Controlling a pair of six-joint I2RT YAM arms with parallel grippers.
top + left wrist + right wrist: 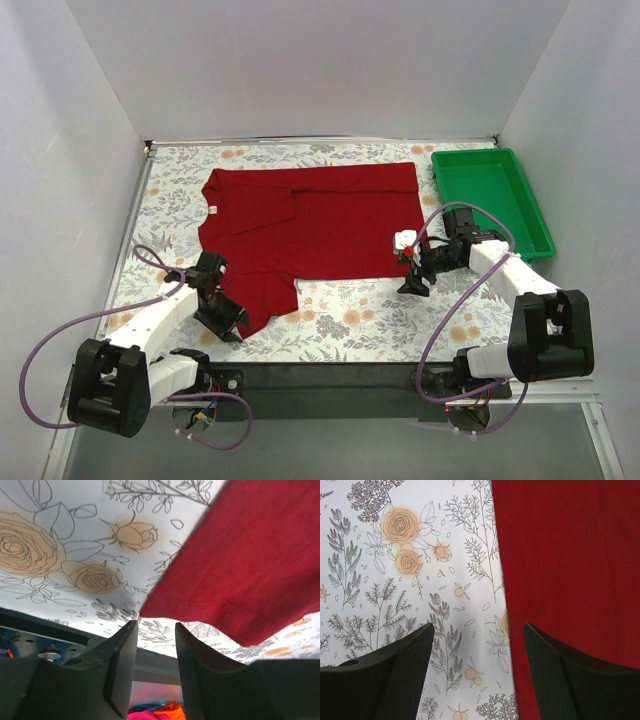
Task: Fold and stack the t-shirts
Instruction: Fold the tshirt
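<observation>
- Logged green tray (476,153) at the table's far right corner, long side running away from the arms. Inside, only its own green floor.
- Noted a thin strip of floral table (380,320) between the tray and the t-shirt's far right corner. Near, not touching.
- Hemmed in by white walls (60,150) left, far and right, with a black rail (330,380) along the near edge.
- Widest open ground is the floral band between cloth and rail, flanked by the two arms. Narrower bands along the far and left walls.
- Found t-shirt (320,235) lying flat mid-table: dark red, plain, collar to the left, hem to the right. Far part doubled over onto the body with a crease showing. One sleeve spilling toward the near left.
- Left gripper (228,320) at that sleeve's tip, jaws parted, grasping nothing. From the wrist view, stitched sleeve hem just beyond the fingers (120,670).
- Right gripper (414,286) at the t-shirt's near right corner, jaws spread wide, released. Cloth edge running beneath the gap, with red under one finger and floral under the other.
</observation>
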